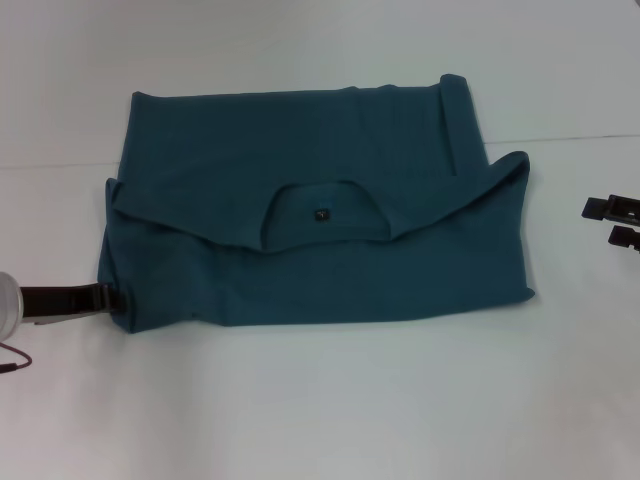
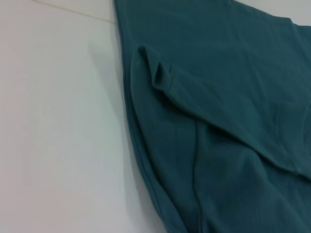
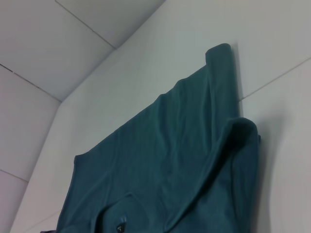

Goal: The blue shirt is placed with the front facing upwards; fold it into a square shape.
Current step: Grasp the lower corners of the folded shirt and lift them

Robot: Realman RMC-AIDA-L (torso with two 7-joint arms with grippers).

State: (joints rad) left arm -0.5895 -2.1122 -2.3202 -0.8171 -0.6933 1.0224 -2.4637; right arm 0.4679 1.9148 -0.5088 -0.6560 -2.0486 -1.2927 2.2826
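Observation:
The blue shirt lies on the white table, its upper part folded down over the lower part. The round neck with a small dark label faces up in the middle. One sleeve fold stands up at the far right corner. My left gripper is at the shirt's near left corner, touching its edge. The left wrist view shows that side's layered folds close up. To the right of the shirt, clear of the cloth, my right gripper is open. The right wrist view shows the shirt's right edge.
The white table extends in front of and to both sides of the shirt. A seam line crosses the table behind the shirt's right side. A thin red cable hangs by my left arm.

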